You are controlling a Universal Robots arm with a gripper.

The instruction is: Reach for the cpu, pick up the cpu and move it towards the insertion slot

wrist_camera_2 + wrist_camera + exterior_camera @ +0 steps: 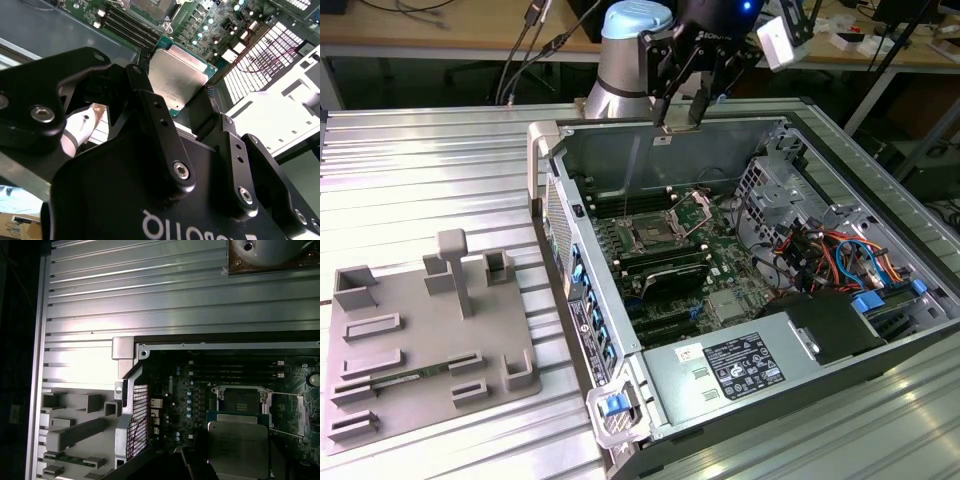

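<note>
CPU, the thin square chip with a silvery-grey metal top and pale rim (176, 75) (239, 447), sits clamped between the black fingers (155, 117) of our tool (680, 118) (177, 107), which are closed on its opposite edges. We see the chip held flat at the fingertips, lifted clear of everything under it. Just beyond the chip in both wrist views lies the green board with the insertion slot, a square socket with a shiny silver frame, dark centre and wire lever (240, 400) (652, 235) (150, 6). In the exterior view we see the tool hanging above the far wall of the open grey computer case (620, 150), the socket below it. Farther off, on the ribbed metal tabletop (420, 170), rests the grey plastic fixture plate with raised blocks (420, 335) (75, 432).
</note>
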